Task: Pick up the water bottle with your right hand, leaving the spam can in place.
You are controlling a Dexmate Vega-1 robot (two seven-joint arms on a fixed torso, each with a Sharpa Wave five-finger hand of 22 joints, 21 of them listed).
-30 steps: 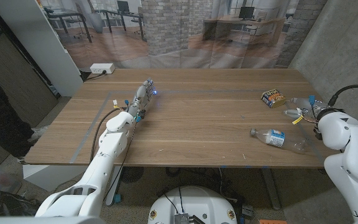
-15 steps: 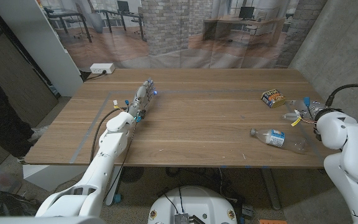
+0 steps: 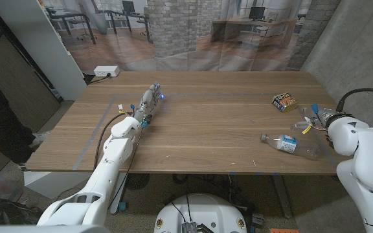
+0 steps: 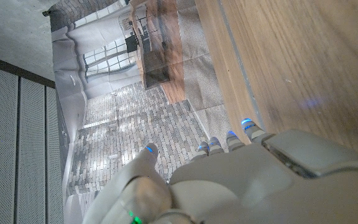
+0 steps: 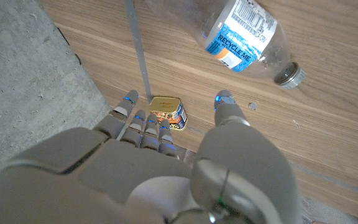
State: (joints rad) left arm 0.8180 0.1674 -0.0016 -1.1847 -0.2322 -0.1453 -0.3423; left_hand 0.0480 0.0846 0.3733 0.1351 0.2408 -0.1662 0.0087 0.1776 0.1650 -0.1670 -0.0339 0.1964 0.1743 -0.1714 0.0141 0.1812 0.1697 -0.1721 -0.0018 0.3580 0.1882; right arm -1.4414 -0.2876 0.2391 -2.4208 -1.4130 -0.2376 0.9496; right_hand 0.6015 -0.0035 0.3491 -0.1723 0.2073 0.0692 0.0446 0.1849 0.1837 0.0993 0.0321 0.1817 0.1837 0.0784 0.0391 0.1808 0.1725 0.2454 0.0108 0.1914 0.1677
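A clear water bottle (image 3: 291, 145) with a blue-and-white label lies on its side near the table's front right edge, cap end toward the left. In the right wrist view the bottle (image 5: 247, 36) and the spam can (image 5: 168, 112) both lie ahead of my right hand's (image 5: 166, 174) spread fingers. The small spam can (image 3: 283, 101) sits farther back on the table. My right hand (image 3: 311, 120) hovers between the can and the bottle, just right of them, holding nothing. My left hand (image 3: 149, 100) stays at the far left of the table, fingers extended and holding nothing.
The wooden table (image 3: 212, 116) has its right edge close to my right arm, with a grey wall beyond it. A white power strip (image 3: 106, 71) lies at the back left corner. Tape lines mark the tabletop (image 4: 291, 62) near my left hand (image 4: 229, 180).
My right hand has turned and drifted slightly toward the front of the table, closer to the bottle. The bottle, the can and my left arm have not moved.
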